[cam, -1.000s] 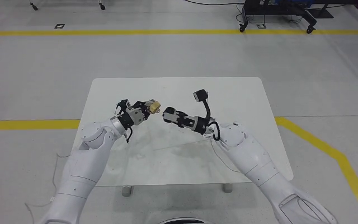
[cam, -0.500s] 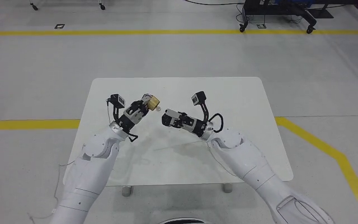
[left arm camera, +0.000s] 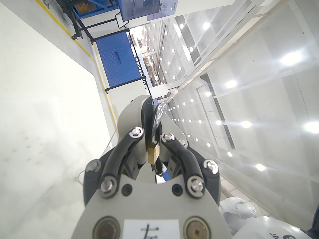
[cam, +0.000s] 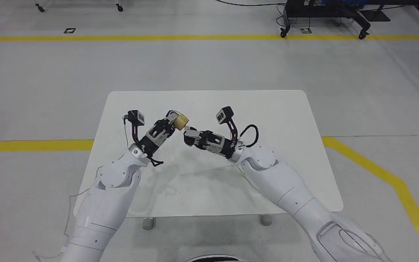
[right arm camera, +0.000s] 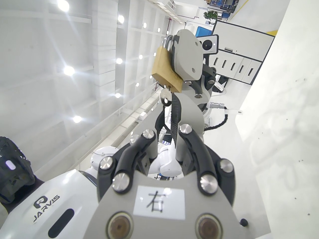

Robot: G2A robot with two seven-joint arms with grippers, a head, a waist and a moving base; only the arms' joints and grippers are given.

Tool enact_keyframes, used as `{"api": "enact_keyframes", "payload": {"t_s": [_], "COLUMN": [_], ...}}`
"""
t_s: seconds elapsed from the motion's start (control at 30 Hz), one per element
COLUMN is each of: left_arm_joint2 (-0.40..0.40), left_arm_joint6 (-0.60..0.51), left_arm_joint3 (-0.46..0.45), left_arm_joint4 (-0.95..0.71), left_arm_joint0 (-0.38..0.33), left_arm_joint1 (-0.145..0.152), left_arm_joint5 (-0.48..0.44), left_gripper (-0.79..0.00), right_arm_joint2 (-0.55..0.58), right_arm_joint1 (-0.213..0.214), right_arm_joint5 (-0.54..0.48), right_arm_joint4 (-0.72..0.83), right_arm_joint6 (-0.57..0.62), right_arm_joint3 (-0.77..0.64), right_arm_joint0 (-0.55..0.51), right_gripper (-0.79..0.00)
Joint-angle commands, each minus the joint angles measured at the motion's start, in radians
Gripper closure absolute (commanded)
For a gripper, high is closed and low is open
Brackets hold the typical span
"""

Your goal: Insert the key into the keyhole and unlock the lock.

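Note:
A brass padlock (cam: 179, 120) with a silver shackle is held above the white table (cam: 275, 111) by my left gripper (cam: 171, 124), which is shut on it. In the left wrist view the padlock (left arm camera: 153, 154) sits between the fingers (left arm camera: 129, 120), shackle pointing outward. My right gripper (cam: 190, 136) is closing on a small silver key (right arm camera: 165, 98). In the right wrist view the key's blade meets the keyhole face on the underside of the padlock (right arm camera: 165, 68). How deep the blade sits I cannot tell.
Both arms meet over the table's left-middle part. Yellow floor tape (cam: 39, 145) runs beside and behind the table. A black wheeled stand (cam: 321, 16) is far off at the back right.
My right gripper has moved left towards the key, closing the gap to the padlock. The left wrist turned and lifted the padlock slightly during the first half second, then held still.

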Motion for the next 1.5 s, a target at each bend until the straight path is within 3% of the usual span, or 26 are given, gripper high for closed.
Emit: {"api": "enact_keyframes", "payload": {"t_s": [0.0,0.07,0.13,0.27,0.6,0.67,1.0,1.47], "left_arm_joint2": [-0.001,-0.001,-0.002,-0.008,-0.008,-0.006,-0.006,-0.010], "left_arm_joint6": [0.003,0.001,0.001,-0.002,0.008,0.016,0.026,0.134], "left_arm_joint3": [-0.001,-0.001,0.000,0.000,-0.003,-0.005,-0.012,-0.018], "left_arm_joint4": [0.011,0.014,0.016,0.013,0.081,0.100,0.141,0.304], "left_arm_joint0": [0.000,0.000,0.000,0.001,0.003,0.005,0.014,0.034], "left_arm_joint1": [0.000,-0.001,-0.001,-0.002,-0.003,-0.003,-0.005,-0.010], "left_arm_joint5": [-0.003,-0.005,-0.008,-0.014,-0.050,-0.064,-0.130,-0.267], "left_gripper": [0.000,0.000,0.000,0.000,0.000,0.000,0.000,0.000], "right_arm_joint2": [-0.001,-0.002,-0.001,0.005,0.008,0.009,0.025,0.048], "right_arm_joint1": [-0.003,-0.006,-0.010,-0.015,-0.028,-0.031,-0.049,-0.073], "right_arm_joint5": [0.000,0.000,-0.002,-0.009,0.001,0.003,0.035,0.209], "right_arm_joint4": [0.002,0.004,0.011,0.034,0.057,0.064,0.209,0.421], "right_arm_joint6": [0.003,0.005,0.006,0.019,0.041,0.043,0.121,0.276], "right_arm_joint3": [0.007,0.015,0.022,0.041,0.072,0.078,0.101,0.159], "right_arm_joint0": [0.004,0.007,0.009,0.012,0.020,0.021,0.010,0.011], "right_gripper": [-0.108,-0.117,-0.185,-0.197,-0.105,-0.003,0.000,0.000]}}
